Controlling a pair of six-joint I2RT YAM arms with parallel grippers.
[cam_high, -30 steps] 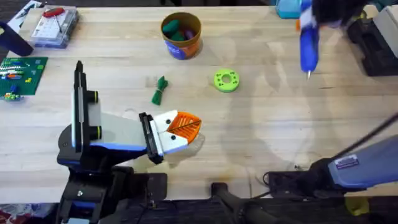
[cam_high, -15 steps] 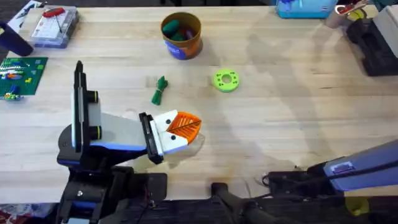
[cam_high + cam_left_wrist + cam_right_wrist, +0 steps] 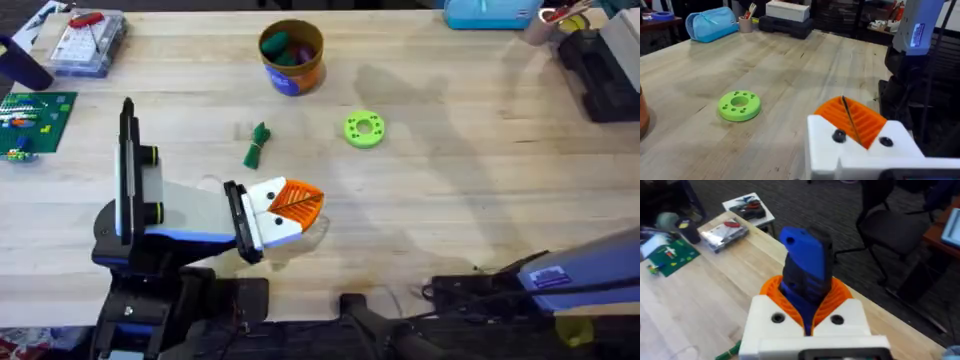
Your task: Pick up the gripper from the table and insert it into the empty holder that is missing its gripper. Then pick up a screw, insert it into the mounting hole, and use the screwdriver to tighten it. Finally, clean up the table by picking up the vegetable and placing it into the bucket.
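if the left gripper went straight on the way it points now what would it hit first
Probably nothing soon. The left gripper rests low, pointing across bare table. In its wrist view the green disc sits off to one side and a blue pouch lies far off, so depth is uncertain.

- light wooden table (image 3: 450, 180)
- orange-brown bucket (image 3: 292, 58) near the far edge
- dark-green vegetable (image 3: 257, 146) lying mid-table
- green disc (image 3: 364, 130) beside it
- clear plastic box (image 3: 88, 42) and green circuit board (image 3: 34, 120) far left
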